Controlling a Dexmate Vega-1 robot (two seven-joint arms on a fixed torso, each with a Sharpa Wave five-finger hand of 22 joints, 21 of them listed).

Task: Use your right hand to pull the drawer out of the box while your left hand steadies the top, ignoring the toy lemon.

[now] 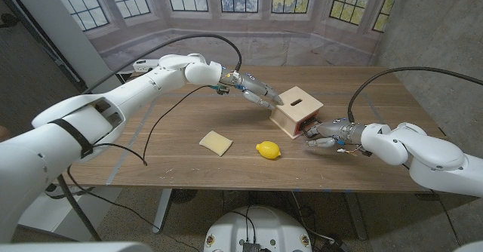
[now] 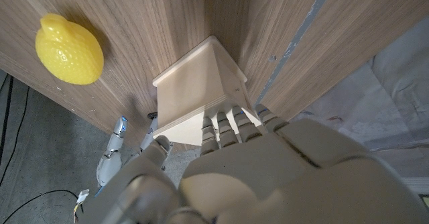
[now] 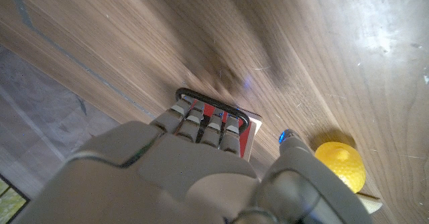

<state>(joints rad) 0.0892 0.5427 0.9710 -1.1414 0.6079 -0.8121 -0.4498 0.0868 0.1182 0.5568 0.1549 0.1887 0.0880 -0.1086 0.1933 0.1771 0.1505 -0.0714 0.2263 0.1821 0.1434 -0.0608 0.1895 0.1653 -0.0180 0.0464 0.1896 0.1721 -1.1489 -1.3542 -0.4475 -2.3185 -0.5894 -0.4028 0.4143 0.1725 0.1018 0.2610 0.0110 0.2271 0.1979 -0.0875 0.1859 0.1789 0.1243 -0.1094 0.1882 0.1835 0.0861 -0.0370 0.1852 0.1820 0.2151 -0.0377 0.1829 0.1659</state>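
From the head view, the box [image 1: 296, 109] sat directly under the fingertips of the left hand [image 1: 256, 91], whose straightened fingers pressed on its top near the back edge. The right hand [image 1: 324, 133] was at the box's front face, its fingers curled toward the drawer [image 1: 305, 127]; whether they actually held it could not be told here. The lemon [image 1: 267, 150] lay beside the right hand, apart from it.

In the left wrist view, the left hand's fingers [image 2: 228, 127] lay side by side on the box [image 2: 194, 90].

In the right wrist view, the right hand's fingers [image 3: 201, 120] were bent together, tips against a dark handle [image 3: 213, 101] on the red-fronted drawer [image 3: 245, 137].
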